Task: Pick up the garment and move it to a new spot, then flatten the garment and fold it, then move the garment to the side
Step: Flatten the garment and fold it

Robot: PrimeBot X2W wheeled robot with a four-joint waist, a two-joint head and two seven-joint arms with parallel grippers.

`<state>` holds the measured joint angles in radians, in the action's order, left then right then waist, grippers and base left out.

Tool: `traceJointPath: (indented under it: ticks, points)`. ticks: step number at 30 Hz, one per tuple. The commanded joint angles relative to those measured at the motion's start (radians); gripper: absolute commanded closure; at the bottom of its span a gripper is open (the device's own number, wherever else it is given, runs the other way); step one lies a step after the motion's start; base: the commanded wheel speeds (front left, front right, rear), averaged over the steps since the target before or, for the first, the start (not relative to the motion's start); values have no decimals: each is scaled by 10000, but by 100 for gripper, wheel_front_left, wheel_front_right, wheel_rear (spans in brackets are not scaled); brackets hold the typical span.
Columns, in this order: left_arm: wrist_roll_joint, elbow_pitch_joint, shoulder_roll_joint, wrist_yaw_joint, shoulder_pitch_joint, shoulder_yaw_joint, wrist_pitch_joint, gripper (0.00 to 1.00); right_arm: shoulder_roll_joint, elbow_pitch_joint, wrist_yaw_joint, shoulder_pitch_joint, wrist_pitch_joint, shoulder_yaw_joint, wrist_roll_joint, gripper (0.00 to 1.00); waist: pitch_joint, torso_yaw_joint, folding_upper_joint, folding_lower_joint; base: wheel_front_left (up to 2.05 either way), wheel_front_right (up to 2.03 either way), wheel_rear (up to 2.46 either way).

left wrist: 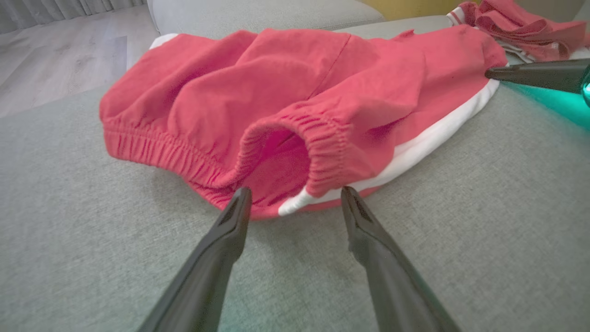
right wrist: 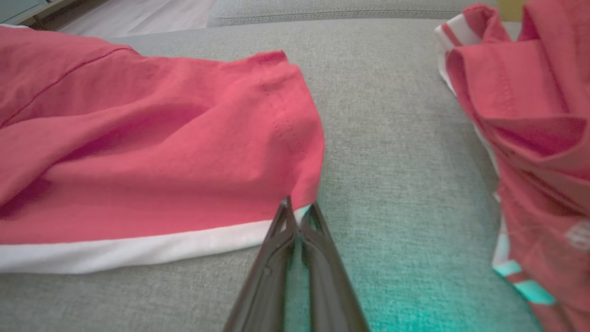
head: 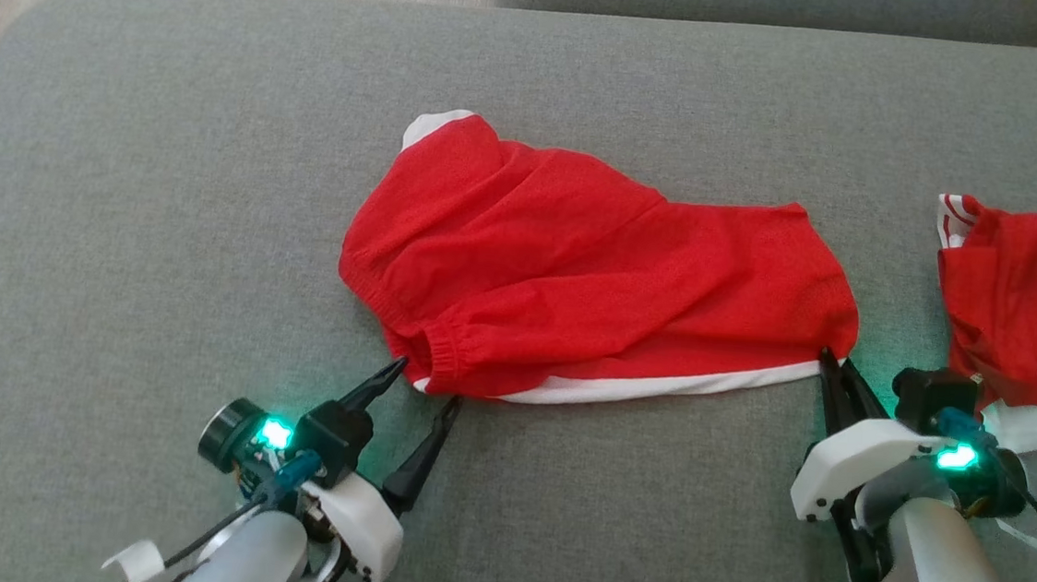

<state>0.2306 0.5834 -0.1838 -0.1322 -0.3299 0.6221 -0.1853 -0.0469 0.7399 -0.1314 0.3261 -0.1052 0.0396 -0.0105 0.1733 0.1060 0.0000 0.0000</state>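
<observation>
Garment: red shorts, middle of sofa.
Right gripper: jaws clamped on hem corner.
Left gripper: jaws apart at waistband.
Risk: the thin pinch could slip if lifted one-sided.

Head view: high, looking steeply down on the grey woven-fabric couch seat. Both wrist views: low, close to that seat, facing across it from opposite ends of the crumpled red white-trimmed garment, which all three views share.
</observation>
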Motion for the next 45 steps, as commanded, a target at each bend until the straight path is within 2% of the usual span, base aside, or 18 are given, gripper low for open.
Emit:
traceJointPath:
  ticks: [1, 8, 9, 11, 22, 30, 38, 41, 42, 45]
  points:
    - [-71, -72, -248, 17, -532, -177, -108, 0, -33, -236, 7, 330, 44, -253, -74, 100, 32, -24, 0, 0, 0, 0, 0]
    - [63, 361, -177, 16, -866, 93, -350, 0, -33, -333, 7, 308, 110, -279, -86, 100, 72, -71, 0, 0, 0, 0, 0]
    - [98, 400, -168, 16, -898, 143, -379, 37, -33, -343, 7, 305, 122, -280, -87, 100, 75, -76, 0, 0, 0, 0, 0]
    - [165, 449, -153, 16, -964, 242, -432, 100, -33, -366, 7, 303, 140, -271, -88, 100, 86, -75, 0, 0, 0, 0, 0]
    - [422, 461, -247, 16, -1048, 573, -646, 100, -33, -390, 7, 243, 196, -203, -43, 100, 12, -9, 0, 0, 0, 0, 0]
    - [540, -262, -672, 62, -848, 358, -733, 100, -33, -683, 7, 193, 24, -330, -168, 100, -335, 12, 0, 0, 0, 0, 0]
    - [970, -1873, -1683, 54, -1072, -163, -385, 100, -180, -2288, 7, 548, 275, -768, -766, 100, -863, -60, 0, 0, 0, 0, 0]
    - [1089, -2712, -2290, 42, -1539, -334, 147, 100, -402, -3274, 7, 913, 706, -1002, -1030, 100, -1088, -89, 0, 0, 0, 0, 0]
    - [1198, -3269, -2682, 35, -1950, -465, 537, 100, -554, -3948, 7, 1205, 1102, -1128, -1227, 100, -1255, -103, 0, 0, 0, 0, 0]
    - [1497, -3978, -3134, 27, -2587, -631, 1142, 100, -798, -4825, 7, 1632, 1742, -1331, -1384, 100, -1551, -132, 0, 0, 0, 0, 0]
